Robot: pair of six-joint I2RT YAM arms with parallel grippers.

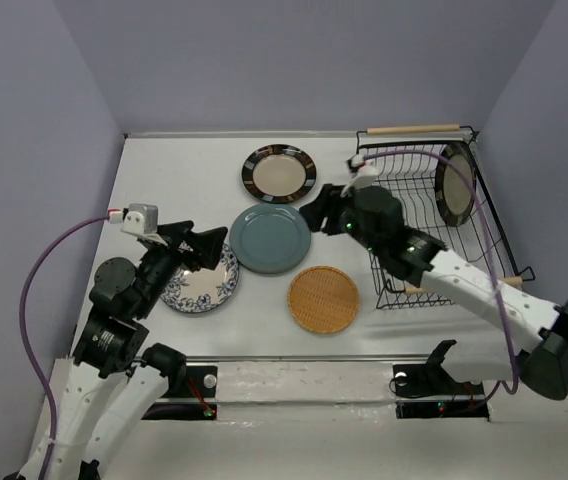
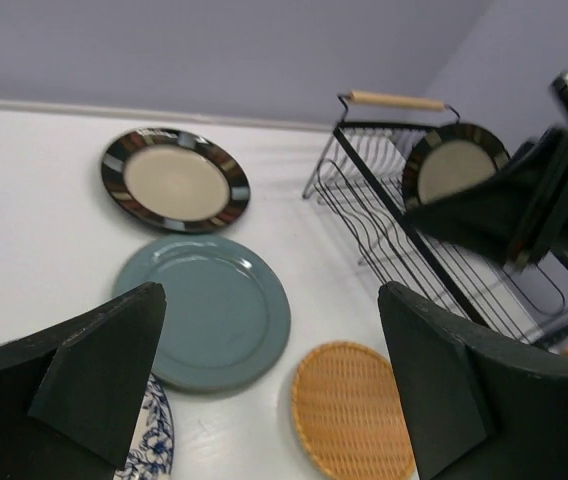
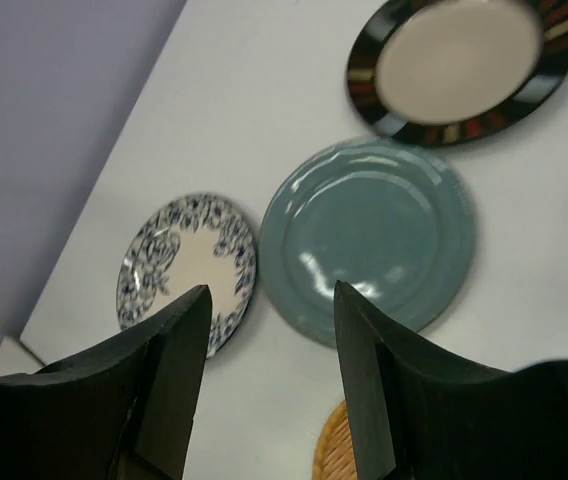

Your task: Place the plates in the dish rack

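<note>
Dish rack [image 1: 412, 180], black wire, stands at three o'clock on the table [image 1: 164, 170], one striped plate [image 1: 456, 183] upright inside, probably between dividers. Flat: second striped plate [image 1: 279, 173] at twelve, teal plate [image 1: 270, 238] centre, wicker plate [image 1: 323, 298] at six, floral plate [image 1: 207, 288] at nine, half hidden overhead yet nearly whole from the right wrist. Left gripper [image 2: 272, 300] gapes wide, right gripper [image 3: 271, 290] is part open, both empty.

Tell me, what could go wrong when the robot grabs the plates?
The open left gripper and right gripper are both near the teal plate, so the arms might bump. The plates lie flat, and the floral plate sits close beside the teal one; prying one rim could shove the other. The right arm reaches across the rack, so it might knock the striped plate standing inside.
</note>
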